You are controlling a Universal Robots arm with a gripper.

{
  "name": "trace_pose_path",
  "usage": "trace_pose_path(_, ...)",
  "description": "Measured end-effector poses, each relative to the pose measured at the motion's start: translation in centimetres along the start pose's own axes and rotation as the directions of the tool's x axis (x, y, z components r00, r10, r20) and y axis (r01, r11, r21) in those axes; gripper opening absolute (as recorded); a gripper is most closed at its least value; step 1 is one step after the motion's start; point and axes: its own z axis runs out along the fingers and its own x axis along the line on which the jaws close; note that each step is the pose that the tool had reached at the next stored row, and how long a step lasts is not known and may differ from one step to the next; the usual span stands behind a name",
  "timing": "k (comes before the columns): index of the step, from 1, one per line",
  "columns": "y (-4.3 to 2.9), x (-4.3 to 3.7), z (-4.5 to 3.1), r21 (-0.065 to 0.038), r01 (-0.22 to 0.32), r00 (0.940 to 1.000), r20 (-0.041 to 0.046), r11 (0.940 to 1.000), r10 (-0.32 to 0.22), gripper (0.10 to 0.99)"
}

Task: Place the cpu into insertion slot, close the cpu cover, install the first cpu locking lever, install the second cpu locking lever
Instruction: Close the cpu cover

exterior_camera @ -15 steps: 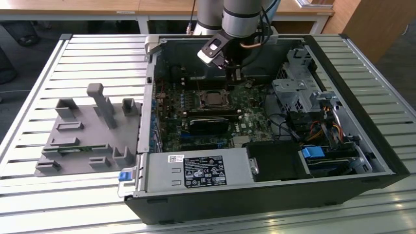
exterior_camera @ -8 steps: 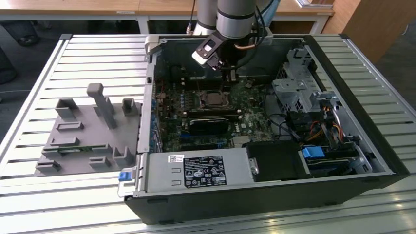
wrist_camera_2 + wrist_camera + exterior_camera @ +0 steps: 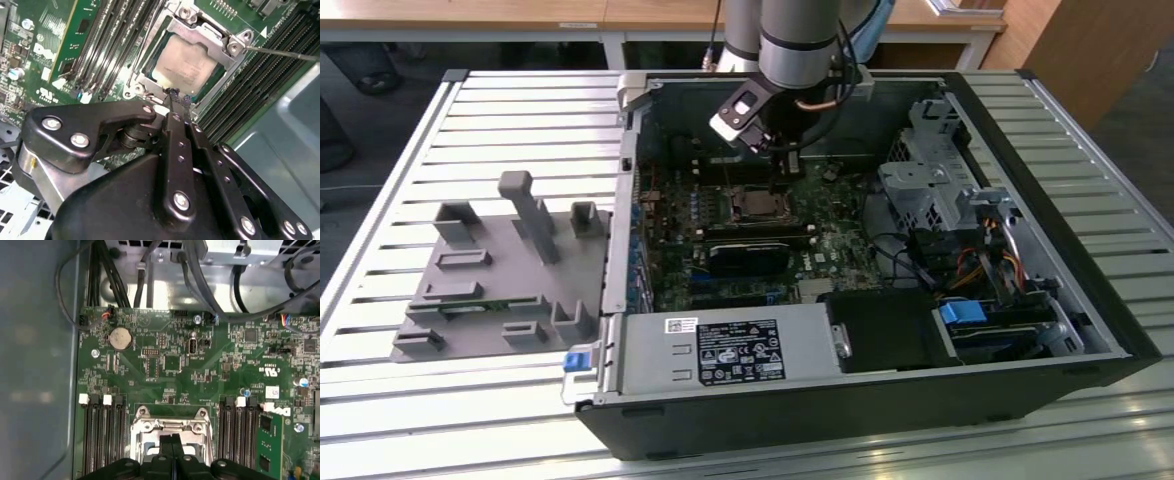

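Note:
The cpu (image 3: 185, 62) lies flat in the insertion slot (image 3: 754, 206), its silvery face showing through the window of the cpu cover (image 3: 220, 37). The cover lies down over it. A thin wire locking lever (image 3: 282, 53) runs out from one corner of the cover across the memory slots. My gripper (image 3: 176, 96) is shut with nothing between its fingers. Its tip is at the rim of the cover, at the side away from that lever. In the first wrist view the gripper (image 3: 171, 442) hangs over the cover frame (image 3: 150, 426). In the exterior view the gripper (image 3: 783, 172) hangs just behind the slot.
Long black memory slots (image 3: 117, 45) flank the socket on both sides. A black card (image 3: 754, 250) lies in front of it. A drive cage (image 3: 927, 190) and cables stand at the exterior view's right. A grey fixture (image 3: 507, 270) sits on the slatted table at the left.

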Motion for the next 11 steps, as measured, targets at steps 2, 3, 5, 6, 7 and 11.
trace_pose_path(2, -0.32, 0.00, 0.08, 0.000, 0.000, 1.0000, 0.0002, 1.0000, 0.000, 0.106)
trace_pose_path(3, -0.52, 0.00, 0.11, 0.000, 0.000, 1.0000, 0.0003, 1.0000, 0.000, 0.106)
trace_pose_path(5, -0.95, 0.01, 0.18, 0.000, 0.000, 1.0000, 0.0001, 1.0000, 0.000, 0.106)
trace_pose_path(6, -1.15, 0.01, 0.22, 0.000, 0.000, 1.0000, 0.0001, 1.0000, 0.000, 0.106)
trace_pose_path(7, -1.33, 0.02, 0.25, 0.000, 0.000, 1.0000, 0.0002, 1.0000, 0.000, 0.106)
trace_pose_path(11, -1.81, 0.03, 0.42, 0.000, 0.000, 1.0000, 0.0001, 1.0000, 0.000, 0.106)
